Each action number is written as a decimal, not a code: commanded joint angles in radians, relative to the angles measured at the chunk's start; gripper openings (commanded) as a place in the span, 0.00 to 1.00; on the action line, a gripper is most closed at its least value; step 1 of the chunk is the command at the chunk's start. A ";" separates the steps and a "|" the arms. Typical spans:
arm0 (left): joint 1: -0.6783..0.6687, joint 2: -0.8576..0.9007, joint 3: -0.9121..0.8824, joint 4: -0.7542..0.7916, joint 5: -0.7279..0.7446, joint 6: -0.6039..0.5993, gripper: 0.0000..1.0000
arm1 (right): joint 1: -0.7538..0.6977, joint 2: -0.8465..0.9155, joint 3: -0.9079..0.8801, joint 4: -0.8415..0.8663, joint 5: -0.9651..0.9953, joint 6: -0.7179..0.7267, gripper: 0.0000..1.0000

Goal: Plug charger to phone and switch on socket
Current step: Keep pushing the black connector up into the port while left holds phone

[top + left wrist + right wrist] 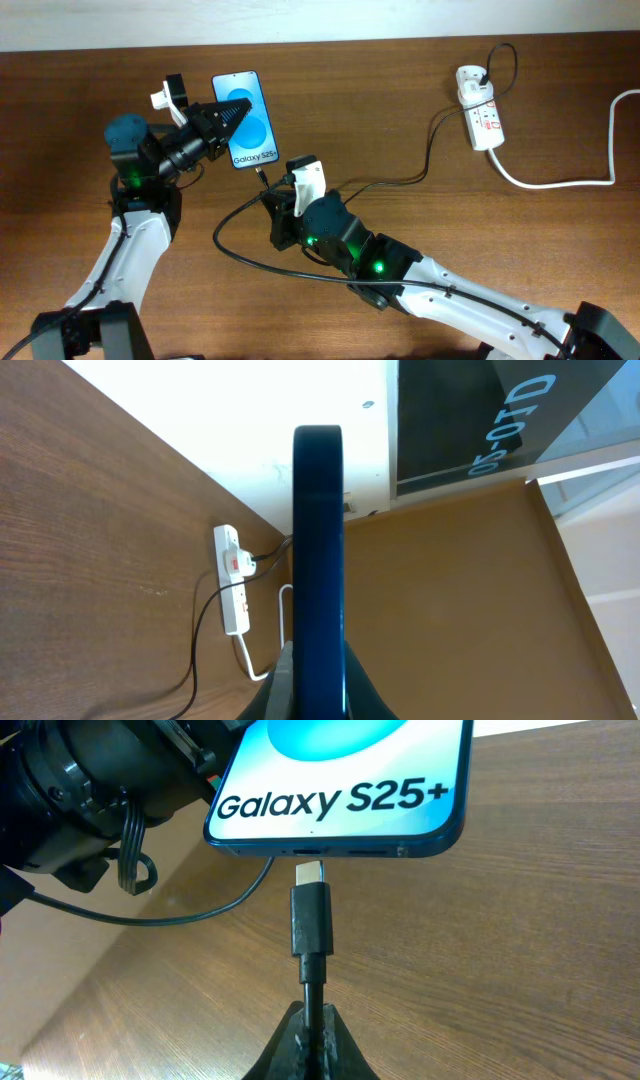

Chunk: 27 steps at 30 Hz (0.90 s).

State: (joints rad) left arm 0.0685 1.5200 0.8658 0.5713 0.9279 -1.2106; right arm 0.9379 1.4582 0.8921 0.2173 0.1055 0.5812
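Robotics lab: two robot arms (137,238) at a wooden table (390,70).

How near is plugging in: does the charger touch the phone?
Apart. Right wrist view shows a thin gap between the charger tip and the phone bottom edge.

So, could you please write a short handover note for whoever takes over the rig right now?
Left hand: shut on the phone, screen facing up, bottom edge toward the right arm.
Right hand: shut on the charger just behind its plug. The tip is lined up with the phone's port but stops short of it, so it is not inserted.
Socket: on the table at the far right, with a black cable running into it. Its switch position can't be told.
Done: phone and charger grasped and aligned.
Left: push the plug in, then switch on the socket.
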 commanded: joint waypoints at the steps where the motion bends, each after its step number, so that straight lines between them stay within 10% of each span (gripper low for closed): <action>1: -0.001 -0.026 0.012 0.010 0.013 0.024 0.00 | 0.003 0.000 0.010 0.009 0.004 0.007 0.04; 27: -0.048 -0.026 0.012 0.010 0.054 0.061 0.00 | -0.027 0.024 0.010 0.072 0.007 0.007 0.04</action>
State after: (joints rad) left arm 0.0437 1.5200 0.8658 0.5735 0.9001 -1.1969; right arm 0.9283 1.4769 0.8917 0.2665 0.0952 0.5846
